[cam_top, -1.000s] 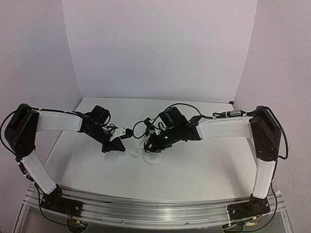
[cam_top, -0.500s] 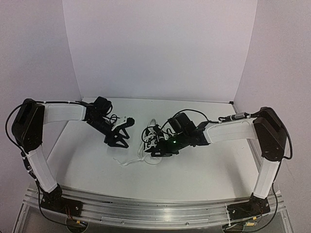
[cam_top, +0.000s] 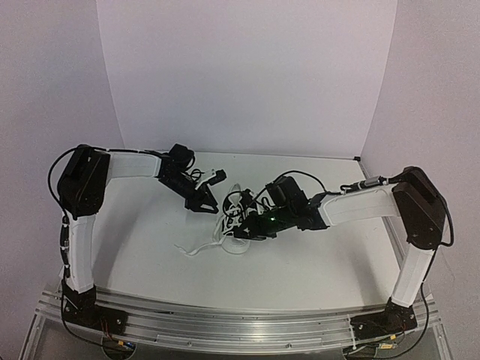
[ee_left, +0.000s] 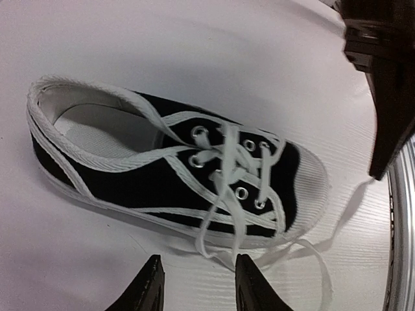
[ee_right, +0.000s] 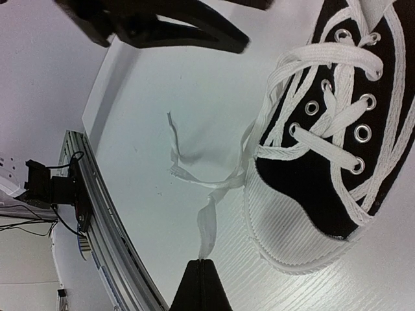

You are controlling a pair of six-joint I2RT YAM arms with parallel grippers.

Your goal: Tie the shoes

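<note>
Right fingers pinch a lace end; left fingers hang open beside the sneaker.

My right fingers (ee_right: 204, 288), at the bottom centre of their wrist view, are closed on the tip of one white lace (ee_right: 205, 233). I judge this keeps that slack strand drawn out past the toe, ready for looping. My left fingers (ee_left: 148, 291), at the bottom edge of their view, stand partly apart, holding and touching nothing. I think they are poised for the other loose strand. The black sneaker (ee_left: 181, 175) sits mid-surface (ee_left: 78, 272) between both arms, its lace ends untied.
</note>
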